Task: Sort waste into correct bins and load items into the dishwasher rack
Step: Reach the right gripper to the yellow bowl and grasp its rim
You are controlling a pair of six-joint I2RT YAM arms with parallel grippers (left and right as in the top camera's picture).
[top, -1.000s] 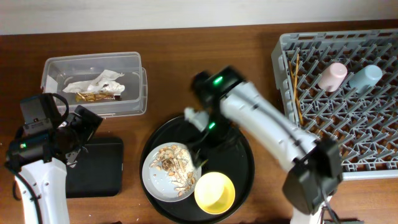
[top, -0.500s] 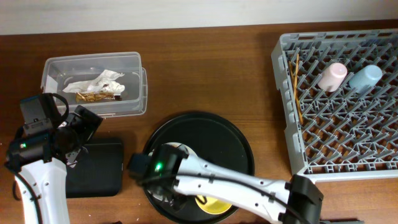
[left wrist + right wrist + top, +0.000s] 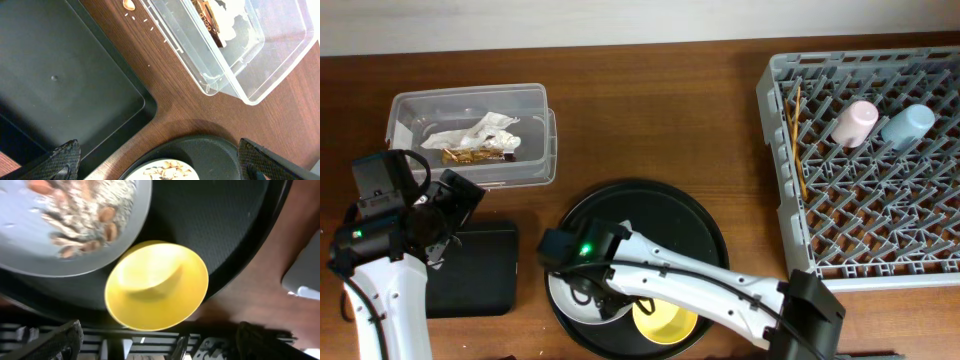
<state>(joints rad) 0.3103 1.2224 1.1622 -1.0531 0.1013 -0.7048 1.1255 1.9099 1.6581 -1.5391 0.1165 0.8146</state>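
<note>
While left gripper [image 3: 162,161] and right gripper [image 3: 159,340] gaped empty, the clear tub [image 3: 418,108] held the wrapper [image 3: 475,134], the rack [image 3: 772,120] the pink cup [image 3: 855,123] and blue cup [image 3: 907,124], the grey plate [image 3: 20,255] scraps [image 3: 75,210]

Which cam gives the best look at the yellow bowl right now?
Right wrist: the yellow bowl shows whole and near centre, beside the grey plate on the round black tray. Overhead catches only part of the bowl, because the right arm crosses over it. Left wrist doesn't show it at all.
</note>
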